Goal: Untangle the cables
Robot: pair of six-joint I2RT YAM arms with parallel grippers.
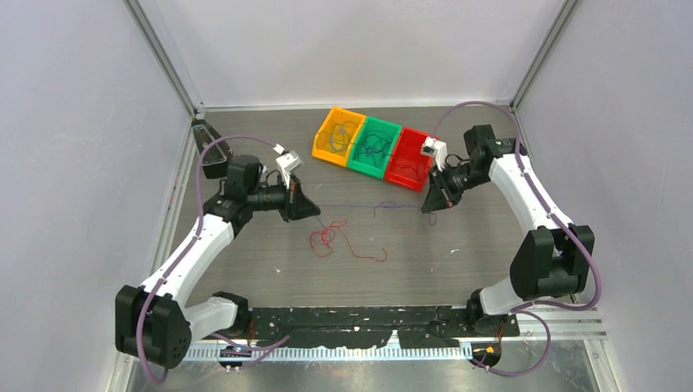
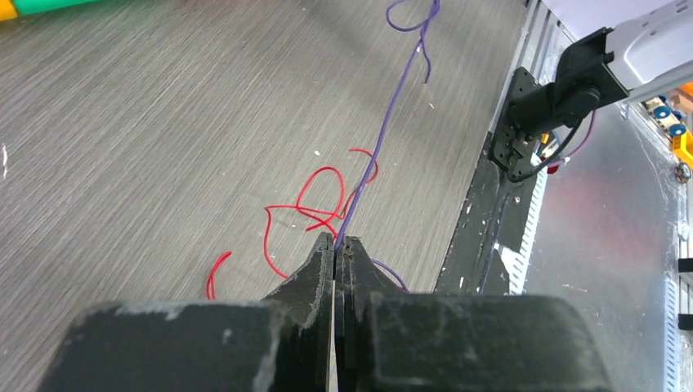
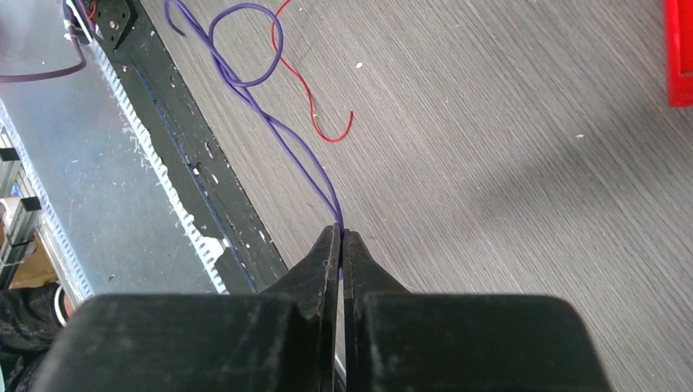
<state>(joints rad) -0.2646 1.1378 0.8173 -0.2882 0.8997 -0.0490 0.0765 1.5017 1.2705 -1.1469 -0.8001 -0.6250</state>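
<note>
A thin purple cable [image 1: 372,206] is stretched above the table between my two grippers. My left gripper [image 1: 317,211] is shut on one end of it; in the left wrist view the purple cable [image 2: 384,135] runs straight out from the tips of the left gripper [image 2: 337,239], a short tail curling behind. My right gripper [image 1: 431,209] is shut on the other end; the purple cable [image 3: 270,122] leaves the right gripper [image 3: 341,231] doubled and forms a loop farther out. A red cable [image 1: 331,238] lies curled on the table below; the red cable [image 2: 315,208] shows under the purple one.
Three bins stand in a row at the back: orange [image 1: 337,136], green [image 1: 373,147] and red [image 1: 406,159], with thin dark wires in them. A black strip [image 1: 359,318] runs along the table's near edge between the arm bases.
</note>
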